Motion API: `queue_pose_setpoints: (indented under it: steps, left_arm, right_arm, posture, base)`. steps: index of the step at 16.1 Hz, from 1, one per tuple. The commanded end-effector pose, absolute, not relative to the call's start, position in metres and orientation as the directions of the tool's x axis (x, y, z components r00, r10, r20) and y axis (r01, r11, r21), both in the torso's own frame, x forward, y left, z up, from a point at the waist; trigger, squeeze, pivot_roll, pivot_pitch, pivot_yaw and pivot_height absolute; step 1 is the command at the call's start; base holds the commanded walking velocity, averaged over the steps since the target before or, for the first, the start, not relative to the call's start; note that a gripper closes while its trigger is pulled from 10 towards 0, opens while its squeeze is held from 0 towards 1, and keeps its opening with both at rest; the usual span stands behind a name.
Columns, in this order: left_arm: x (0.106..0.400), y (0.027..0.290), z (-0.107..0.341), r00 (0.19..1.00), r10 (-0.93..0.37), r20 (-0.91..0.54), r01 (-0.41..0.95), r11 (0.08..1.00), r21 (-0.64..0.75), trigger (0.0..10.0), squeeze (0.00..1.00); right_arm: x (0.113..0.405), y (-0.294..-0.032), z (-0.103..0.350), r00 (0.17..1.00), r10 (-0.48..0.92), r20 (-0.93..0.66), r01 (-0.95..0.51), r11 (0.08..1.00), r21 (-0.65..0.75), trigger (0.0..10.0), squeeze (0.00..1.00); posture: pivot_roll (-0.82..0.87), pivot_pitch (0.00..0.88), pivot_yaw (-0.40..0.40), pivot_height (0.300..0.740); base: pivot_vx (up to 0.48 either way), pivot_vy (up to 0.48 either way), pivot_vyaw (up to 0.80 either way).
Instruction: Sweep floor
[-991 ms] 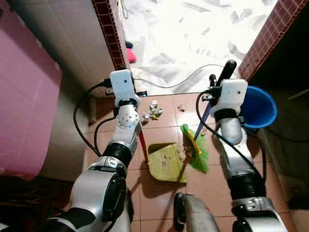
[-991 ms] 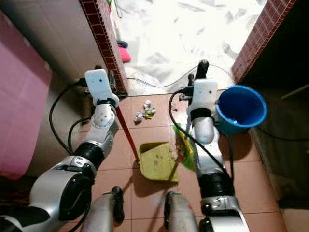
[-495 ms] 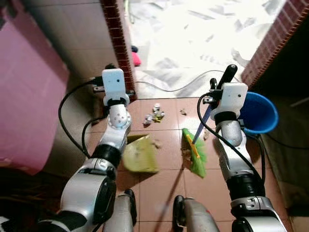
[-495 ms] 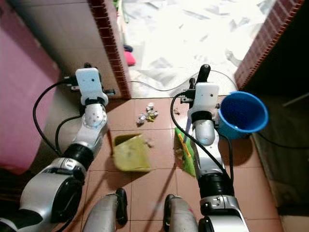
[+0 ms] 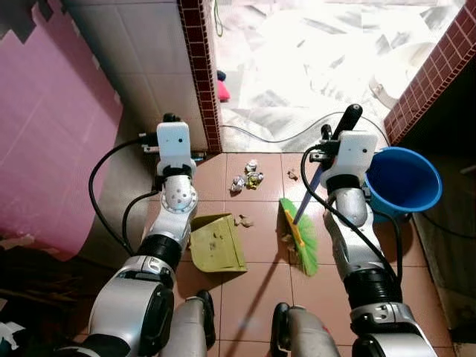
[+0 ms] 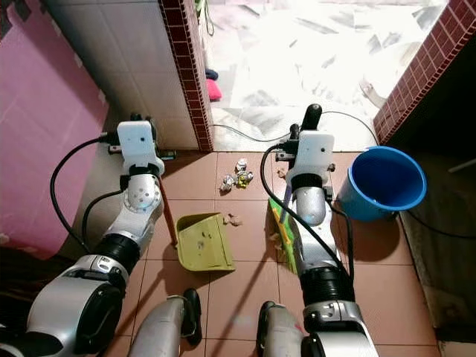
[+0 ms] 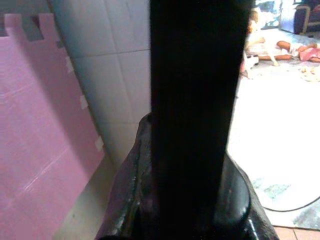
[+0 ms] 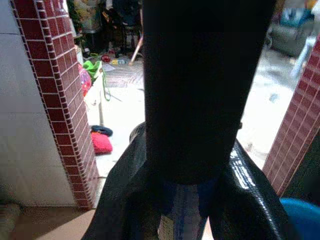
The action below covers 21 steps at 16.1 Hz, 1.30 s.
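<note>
- The dustpan [image 5: 216,242], clamped in the left gripper [image 5: 172,126], has slid away from the broom [image 5: 300,236]
- Right gripper [image 5: 332,136] grasps the broom; paper scraps [image 5: 246,177] ahead remain unswept

One dustpan [image 5: 216,242] at centre. One broom [image 5: 300,235] at 3 o'clock of it. One bucket [image 5: 402,182], further toward 3 o'clock. One cluster of crumpled scraps [image 5: 247,179] at 12 o'clock of the dustpan; exact number unclear, roughly four. One lone scrap [image 5: 242,220] beside the dustpan's 1 o'clock corner. One cable [image 5: 297,133] across the threshold at 12 o'clock. Two grippers: left [image 5: 172,121], right [image 5: 328,135].
</note>
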<state>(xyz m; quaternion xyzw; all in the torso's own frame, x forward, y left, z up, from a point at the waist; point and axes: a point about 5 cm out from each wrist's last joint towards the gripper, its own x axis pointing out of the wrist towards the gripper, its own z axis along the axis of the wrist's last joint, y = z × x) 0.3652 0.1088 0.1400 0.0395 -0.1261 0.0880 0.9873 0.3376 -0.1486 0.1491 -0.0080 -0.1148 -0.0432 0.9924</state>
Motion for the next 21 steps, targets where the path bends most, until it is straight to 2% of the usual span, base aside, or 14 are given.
queue_pose_setpoints:
  steps: [1,5,7,8,9,11,15,16,17,21]
  left_arm:
    - [0.359,0.106,0.119,0.974,0.162,0.161,-0.173,0.983,0.061,10.0,0.0]
    - [0.36,0.095,0.121,0.98,0.136,0.146,-0.139,0.99,0.011,10.0,0.0]
    - [0.361,0.094,0.122,0.98,0.134,0.146,-0.137,0.991,0.013,10.0,0.0]
    - [0.361,0.094,0.122,0.981,0.133,0.142,-0.136,0.991,0.008,10.0,0.0]
    - [0.362,0.095,0.122,0.981,0.133,0.143,-0.136,0.991,0.011,10.0,0.0]
    - [0.362,0.096,0.122,0.981,0.134,0.139,-0.136,0.991,0.006,10.0,0.0]
    - [0.365,0.097,0.124,0.986,0.114,0.124,-0.112,0.993,-0.02,10.0,0.0]
    - [0.367,0.096,0.125,0.992,0.072,0.102,-0.061,0.992,-0.106,10.0,0.0]
    - [0.367,0.097,0.126,0.992,0.066,0.103,-0.053,0.991,-0.12,10.0,0.0]
    - [0.368,0.106,0.124,0.989,0.113,0.095,-0.105,0.991,-0.088,10.0,0.0]
  right_arm:
    - [0.34,-0.142,0.144,0.982,-0.095,0.165,0.071,0.987,0.144,10.0,0.0]
    - [0.346,-0.139,0.145,0.99,-0.088,0.113,0.039,0.926,0.376,10.0,0.0]
    - [0.347,-0.135,0.144,0.994,-0.039,0.102,-0.003,0.923,0.385,10.0,0.0]
    - [0.347,-0.13,0.142,0.996,0.034,0.084,-0.063,0.925,0.375,10.0,0.0]
    - [0.347,-0.127,0.139,0.992,0.108,0.064,-0.122,0.943,0.311,10.0,0.0]
    - [0.348,-0.125,0.144,0.972,0.221,0.077,-0.234,0.933,0.275,10.0,0.0]
    - [0.356,-0.128,0.185,0.909,0.376,0.181,-0.402,0.906,0.134,10.0,0.0]
    - [0.36,-0.136,0.208,0.897,0.355,0.263,-0.378,0.925,0.04,10.0,0.0]
    - [0.362,-0.139,0.217,0.89,0.351,0.291,-0.369,0.93,0.005,10.0,0.0]
    - [0.361,-0.147,0.245,0.85,0.326,0.413,-0.295,0.945,-0.14,10.0,0.0]
  posture:
    - [-0.05,0.171,0.062,0.74]
    - [-0.05,0.164,0.061,0.74]
    - [-0.05,0.159,0.06,0.74]
    - [-0.05,0.156,0.059,0.74]
    - [-0.05,0.154,0.057,0.74]
    - [-0.05,0.147,0.054,0.74]
    - [-0.06,0.122,0.055,0.74]
    - [-0.06,0.12,0.055,0.74]
    - [-0.06,0.113,0.051,0.74]
    - [-0.07,0.094,0.039,0.74]
  base:
    - [0.0,0.0,0.0]
    - [0.0,0.0,0.0]
    - [0.0,0.0,0.0]
    - [0.0,0.0,0.0]
    - [0.0,0.0,0.0]
    - [0.0,0.0,0.0]
    - [0.0,0.0,0.0]
    - [0.0,0.0,0.0]
    - [0.0,0.0,0.0]
    - [0.0,0.0,0.0]
